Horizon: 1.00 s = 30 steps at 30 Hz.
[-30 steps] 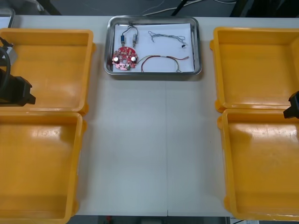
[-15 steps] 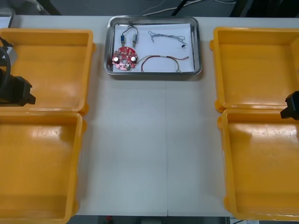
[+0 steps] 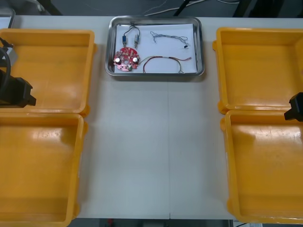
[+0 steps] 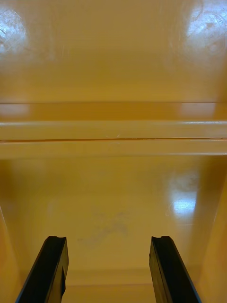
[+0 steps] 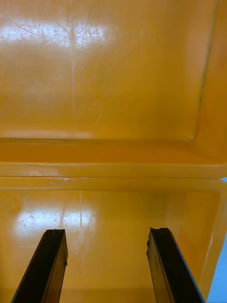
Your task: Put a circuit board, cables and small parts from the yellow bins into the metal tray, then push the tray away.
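Metal tray [image 3: 156, 75] sat at the far edge of the table [image 3: 151, 151], long axis crosswise, holding the circuit board [image 3: 126, 60], cables [image 3: 163, 59] and small metal parts [image 3: 131, 34]. It lay ahead, midway between the arms. The left gripper [image 5: 106, 232] and right gripper [image 4: 108, 238] hung over the yellow bins [image 3: 47, 61], fingers spread, neither clearly nearer.

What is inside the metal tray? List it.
Red circuit board, red and yellow cable, blue and white cable, small metal parts; anything under the board is hidden.

Light counter [image 3: 151, 151]. Yellow bins in pairs at each side: left far bin [image 3: 52, 71] and left near bin [image 3: 38, 170], rims touching; right far bin [image 3: 260, 66] and right near bin [image 3: 265, 170] likewise. Metal tray [image 3: 202, 47] at far edge, between far bins, apart from both.
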Motion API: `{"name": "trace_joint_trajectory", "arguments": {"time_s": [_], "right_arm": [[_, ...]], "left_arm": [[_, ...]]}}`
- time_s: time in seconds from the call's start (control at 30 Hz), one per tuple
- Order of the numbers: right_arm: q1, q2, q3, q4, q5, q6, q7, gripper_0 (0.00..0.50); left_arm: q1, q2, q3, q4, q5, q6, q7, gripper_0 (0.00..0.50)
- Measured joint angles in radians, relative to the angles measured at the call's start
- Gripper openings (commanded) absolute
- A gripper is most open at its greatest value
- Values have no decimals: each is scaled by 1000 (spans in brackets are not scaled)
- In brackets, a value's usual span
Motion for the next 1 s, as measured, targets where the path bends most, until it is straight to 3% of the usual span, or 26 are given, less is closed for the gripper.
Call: {"name": "trace_joint_trajectory", "arguments": {"time_s": [1.0], "right_arm": [[0,0,0,0,0,0,0,500]], "left_arm": [[0,0,0,0,0,0,0,500]]}}
